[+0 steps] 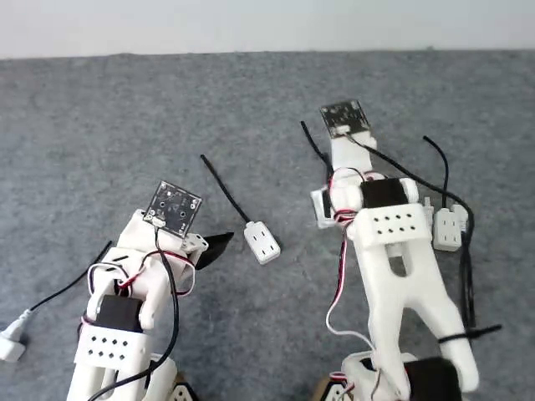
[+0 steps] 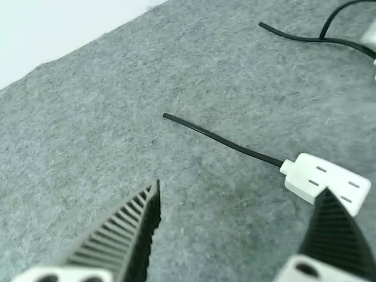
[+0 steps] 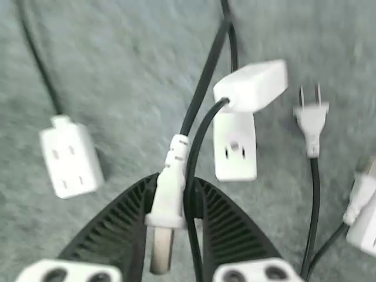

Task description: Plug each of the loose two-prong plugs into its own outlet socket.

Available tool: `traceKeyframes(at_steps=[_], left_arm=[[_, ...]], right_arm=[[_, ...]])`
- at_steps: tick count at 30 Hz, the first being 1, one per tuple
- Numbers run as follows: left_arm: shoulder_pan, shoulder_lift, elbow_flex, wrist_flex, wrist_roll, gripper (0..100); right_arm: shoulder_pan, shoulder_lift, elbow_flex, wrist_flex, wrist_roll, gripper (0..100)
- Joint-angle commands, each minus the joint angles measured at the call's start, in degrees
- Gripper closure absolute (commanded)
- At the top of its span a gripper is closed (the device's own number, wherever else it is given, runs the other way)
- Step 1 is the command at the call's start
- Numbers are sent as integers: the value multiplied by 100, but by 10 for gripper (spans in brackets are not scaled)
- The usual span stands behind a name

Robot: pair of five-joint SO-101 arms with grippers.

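Observation:
My right gripper (image 3: 174,183) is shut on a white two-prong plug (image 3: 167,200), its black cord running up between the fingers. Beyond it lie a white outlet socket (image 3: 235,147), a white block (image 3: 252,85) partly over that socket, and a loose white plug (image 3: 310,117). My left gripper (image 2: 239,191) stands open above the grey mat, just short of another white outlet socket (image 2: 326,179) on a black cord (image 2: 217,138). From above, this socket (image 1: 262,242) lies between the arms, next to the left gripper's black finger (image 1: 216,246). A corded white connector joined to a white block lies at the far left.
A grey felt mat (image 1: 100,134) covers the table. Black cords (image 1: 443,180) loop around the right arm, beside an outlet (image 1: 447,227). A further white connector (image 3: 364,217) lies at the edge of the right wrist view. Open mat stretches behind both arms.

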Motion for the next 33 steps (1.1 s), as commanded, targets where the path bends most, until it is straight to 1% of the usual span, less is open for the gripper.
traceKeyframes(at_steps=[1,6,9,13,19,21,27,30,33], left_arm=[[44,-79,-57,-114,35,610],[62,-88,-163,-149,62,610],[211,-88,-382,-132,79,610],[580,-88,-778,-141,255,610],[1160,-88,-1262,-176,229,610],[1292,-88,-1279,-325,229,610],[1284,-53,-1253,-607,246,610],[1284,-88,-875,-668,229,610],[1275,-88,-418,-1081,220,610]], right_arm=[[-303,-374,-677,4,79,991],[-532,-382,-1196,-268,44,991],[-558,-382,-1354,-576,44,991],[-541,-382,-1371,-1156,44,991],[-567,-382,-1486,-1930,79,991],[-576,-382,-1574,-2062,79,991],[-576,-382,-1767,-2044,88,991],[-567,-382,-1758,-1807,88,991],[-567,-382,-1758,-1789,88,991]])
